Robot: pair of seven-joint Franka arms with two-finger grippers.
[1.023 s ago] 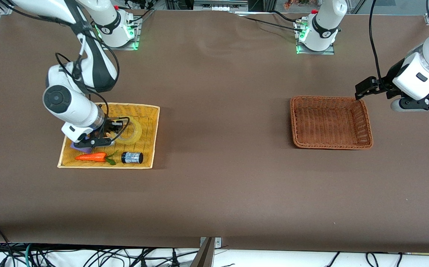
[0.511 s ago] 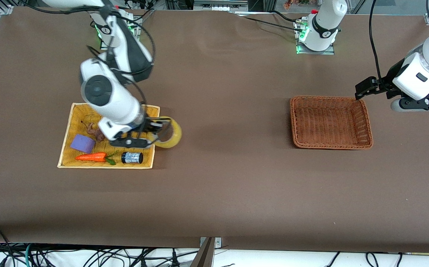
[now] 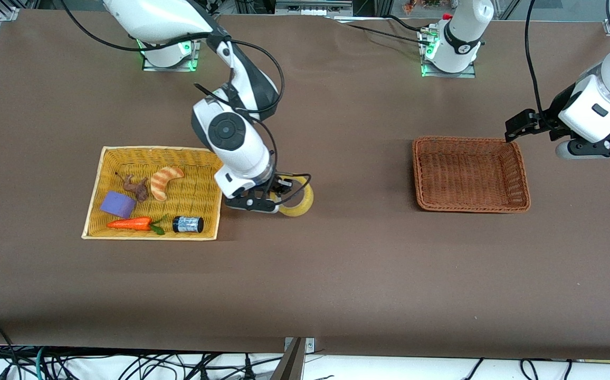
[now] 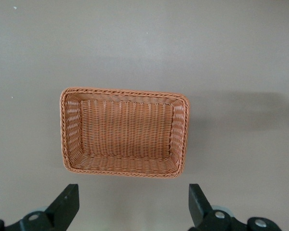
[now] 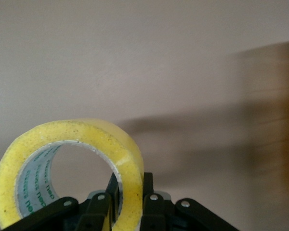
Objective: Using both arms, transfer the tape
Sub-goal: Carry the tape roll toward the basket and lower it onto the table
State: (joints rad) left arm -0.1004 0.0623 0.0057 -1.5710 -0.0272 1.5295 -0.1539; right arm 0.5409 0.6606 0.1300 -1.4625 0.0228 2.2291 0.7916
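Right hand (image 3: 278, 203) clamped on tape (image 3: 299, 203), over bare table (image 3: 336, 274) mid-width. Left hand (image 4: 132, 211) waits, fingers apart, above brown basket (image 3: 516, 203).

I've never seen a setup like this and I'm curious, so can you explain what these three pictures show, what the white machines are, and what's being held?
They are two white robot arms bolted to a brown table. The wide picture looks down from across the table; the other two come from cameras on each arm's wrist. The right gripper is shut on the wall of a yellowish tape roll, holding it over bare table beside the yellow basket, which holds a croissant, a carrot, a purple block, a small brown figure and a black cylinder. The left gripper waits open over the table beside an empty brown basket.
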